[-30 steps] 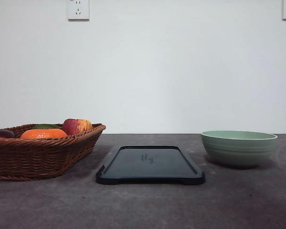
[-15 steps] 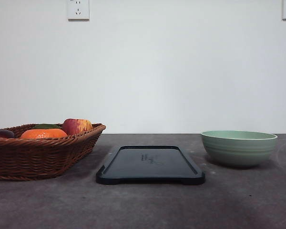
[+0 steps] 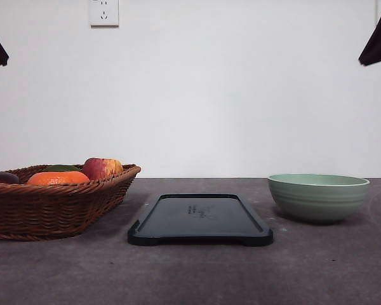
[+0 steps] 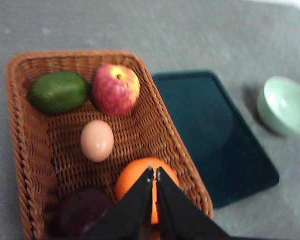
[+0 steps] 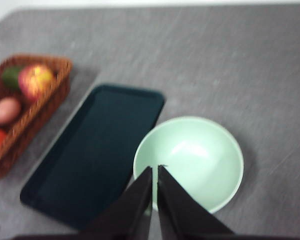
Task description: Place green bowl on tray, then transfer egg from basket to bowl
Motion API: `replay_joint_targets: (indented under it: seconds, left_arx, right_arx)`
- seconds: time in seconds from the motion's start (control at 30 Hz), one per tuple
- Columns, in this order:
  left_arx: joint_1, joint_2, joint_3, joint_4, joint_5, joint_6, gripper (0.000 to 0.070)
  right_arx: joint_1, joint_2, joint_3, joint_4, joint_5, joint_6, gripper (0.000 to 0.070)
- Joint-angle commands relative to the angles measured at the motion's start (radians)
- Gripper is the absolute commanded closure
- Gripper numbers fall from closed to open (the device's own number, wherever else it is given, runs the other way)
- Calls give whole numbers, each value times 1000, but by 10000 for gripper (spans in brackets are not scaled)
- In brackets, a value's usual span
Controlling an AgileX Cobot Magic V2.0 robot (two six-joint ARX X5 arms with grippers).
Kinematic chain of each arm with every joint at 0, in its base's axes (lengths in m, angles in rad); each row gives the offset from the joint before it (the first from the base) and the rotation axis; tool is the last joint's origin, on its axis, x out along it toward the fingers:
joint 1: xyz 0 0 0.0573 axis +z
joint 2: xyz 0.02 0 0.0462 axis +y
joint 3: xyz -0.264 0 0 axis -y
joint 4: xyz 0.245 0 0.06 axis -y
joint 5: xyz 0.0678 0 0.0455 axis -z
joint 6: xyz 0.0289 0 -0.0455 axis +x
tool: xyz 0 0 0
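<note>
The pale green bowl [image 3: 318,197] [image 5: 189,162] [image 4: 285,105] stands on the table to the right of the black tray [image 3: 200,219] [image 5: 92,150] [image 4: 215,135], which has nothing on it. At the left sits the wicker basket [image 3: 51,206] [image 4: 27,145] [image 5: 30,120], and in it the egg [image 4: 97,140] [image 5: 6,110] lies among fruit. High over the basket my left gripper [image 4: 154,172] is shut with nothing in it. My right gripper [image 5: 155,170] is also shut and holds nothing, high above the bowl's near rim. Dark parts of both arms show at the top corners of the front view.
An apple [image 4: 116,89], a green fruit [image 4: 58,91], an orange [image 4: 140,187] and a dark purple fruit [image 4: 85,215] share the basket with the egg. Grey table surface lies in front of the tray and bowl. A white wall stands behind.
Dark parts of both arms have come into the top left and top right corners of the front view. The bowl, tray and basket have not moved.
</note>
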Motion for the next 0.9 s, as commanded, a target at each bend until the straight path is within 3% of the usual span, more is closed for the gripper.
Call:
replay_joint_targets:
  seconds: [0.0, 0.1, 0.13, 0.23, 0.3, 0.4, 0.57, 0.87]
  left_arx:
    - [-12, 12, 28, -8, 5, 100, 700]
    - [-28, 19, 28, -22, 5, 118, 698]
    - [-31, 19, 28, -19, 5, 118, 656]
    - [-32, 18, 28, -18, 5, 118, 372]
    - [-33, 18, 28, -18, 5, 118, 304]
    - [-32, 18, 28, -18, 5, 117, 310]
    - [-32, 18, 28, -18, 5, 116, 310]
    - [-33, 18, 28, -18, 5, 113, 310]
  right_arx:
    - [11, 28, 21, -21, -6, -65, 692]
    - [25, 54, 22, -30, -5, -102, 687]
    - [27, 58, 22, -30, -5, -108, 660]
    - [31, 61, 22, -29, -4, -116, 494]
    - [31, 61, 22, -29, 3, -117, 435]
    - [31, 61, 22, -29, 24, -106, 421]
    - [30, 82, 39, -53, 86, -24, 421]
    - [10, 292, 247, -291, 179, 14, 421]
